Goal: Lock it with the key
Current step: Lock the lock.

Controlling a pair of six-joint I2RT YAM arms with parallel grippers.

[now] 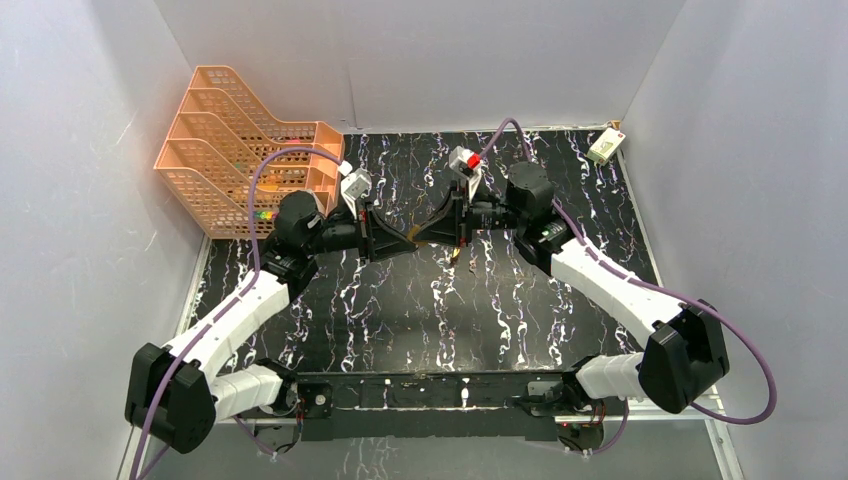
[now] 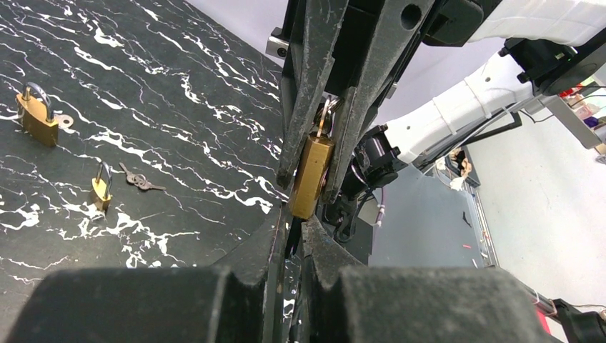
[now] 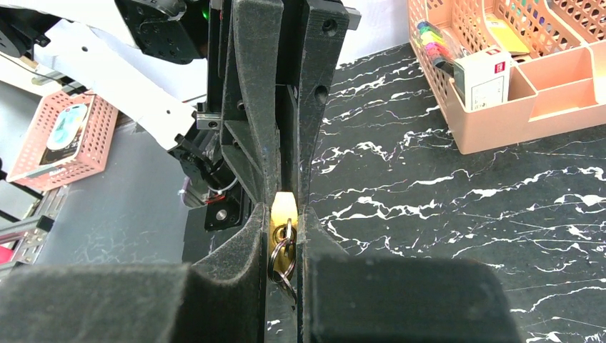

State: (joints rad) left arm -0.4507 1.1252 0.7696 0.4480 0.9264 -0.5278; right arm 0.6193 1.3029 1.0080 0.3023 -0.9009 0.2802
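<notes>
An orange rack is sitting at ten o'clock. At centre, left gripper and right gripper are both clamping one brass padlock, keyhole showing between the fingers, a key in it with rings hanging. Two more are lying on the table, big padlock and small padlock, beside loose keys. A white box is waiting at one o'clock.

A stepped peach tray rack sits upper left in the top view, on the black white-veined table. 1 small white box lies at the table's upper right corner.
</notes>
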